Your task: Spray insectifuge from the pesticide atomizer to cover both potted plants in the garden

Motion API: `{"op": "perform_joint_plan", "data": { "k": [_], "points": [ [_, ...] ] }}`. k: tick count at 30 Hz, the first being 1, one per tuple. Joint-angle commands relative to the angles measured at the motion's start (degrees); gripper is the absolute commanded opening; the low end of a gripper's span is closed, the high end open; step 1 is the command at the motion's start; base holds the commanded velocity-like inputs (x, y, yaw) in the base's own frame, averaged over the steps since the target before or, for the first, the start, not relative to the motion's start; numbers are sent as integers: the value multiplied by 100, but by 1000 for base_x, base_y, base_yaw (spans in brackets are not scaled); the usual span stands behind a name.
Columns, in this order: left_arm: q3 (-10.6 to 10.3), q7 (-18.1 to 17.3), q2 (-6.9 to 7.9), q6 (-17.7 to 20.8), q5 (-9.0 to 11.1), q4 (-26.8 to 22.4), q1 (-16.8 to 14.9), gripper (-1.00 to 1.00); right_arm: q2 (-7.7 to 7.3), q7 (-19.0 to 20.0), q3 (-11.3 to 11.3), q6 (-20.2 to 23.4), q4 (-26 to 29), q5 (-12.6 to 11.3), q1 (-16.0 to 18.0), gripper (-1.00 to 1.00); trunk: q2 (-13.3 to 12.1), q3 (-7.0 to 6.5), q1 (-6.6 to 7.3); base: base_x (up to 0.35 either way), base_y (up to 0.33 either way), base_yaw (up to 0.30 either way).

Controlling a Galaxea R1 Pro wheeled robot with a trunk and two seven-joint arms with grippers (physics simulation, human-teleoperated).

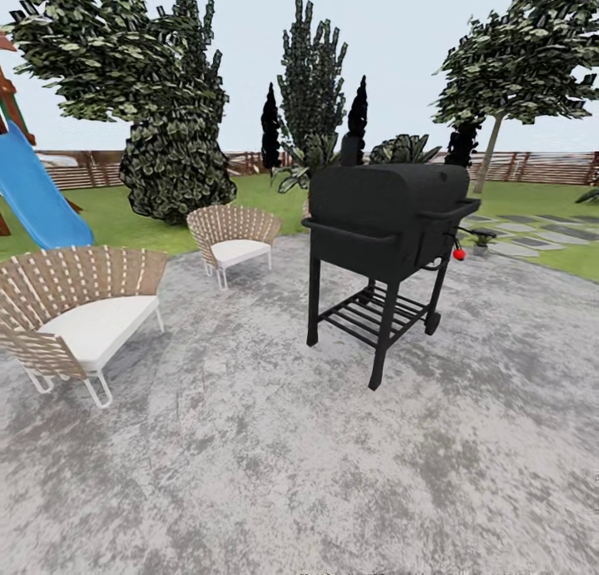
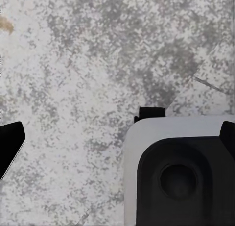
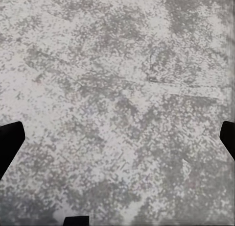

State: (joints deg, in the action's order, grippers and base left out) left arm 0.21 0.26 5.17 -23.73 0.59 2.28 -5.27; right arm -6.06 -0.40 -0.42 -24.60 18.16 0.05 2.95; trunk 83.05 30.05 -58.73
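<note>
Black grill (image 1: pixel 387 225) ahead on open paving (image 1: pixel 249 458)

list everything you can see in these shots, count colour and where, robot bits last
grill: 1, black, standing on the paving right of centre
red spot: 1, red, just past the grill's right edge; too small to identify
potted plant: 1, green leaves in a grey pot, by the paving's far right edge
chairs: 2, tan slatted with white cushions, one near left, one farther back
slide: 1, blue, far left on the lawn
paved patch: 1, mottled grey, whole foreground
stepping stones: several, grey, on the lawn at right
trees and bushes: several, dark green, along the back
fence: 1, brown slatted, behind the lawn
left gripper: black fingertips wide apart over paving, above a white and black robot part
right gripper: black fingertips wide apart over paving
</note>
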Motion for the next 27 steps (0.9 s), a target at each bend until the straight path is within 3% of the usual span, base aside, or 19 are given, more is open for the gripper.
{"op": "perform_joint_plan", "data": {
  "k": [1,12,16,27],
  "points": [
    [1,10,-1,-52,9,19,-9,100,0,-4,-3,-18,-5,1,4,100,3,12,0,0,0,-228],
    [-23,48,50,-63,6,-1328,-90,100,0,-4,-11,-18,-5,-1,4,100,3,83,0,0,0,-223],
    [-14,51,152,-83,20,-1387,-106,100,-5,-4,-11,-18,-5,-4,4,100,3,111,0,0,0,-202],
    [-93,25,235,-108,-142,-1211,-27,100,-5,-4,-11,-21,3,-5,4,100,3,188,0,0,0,-205]
  ]
}}
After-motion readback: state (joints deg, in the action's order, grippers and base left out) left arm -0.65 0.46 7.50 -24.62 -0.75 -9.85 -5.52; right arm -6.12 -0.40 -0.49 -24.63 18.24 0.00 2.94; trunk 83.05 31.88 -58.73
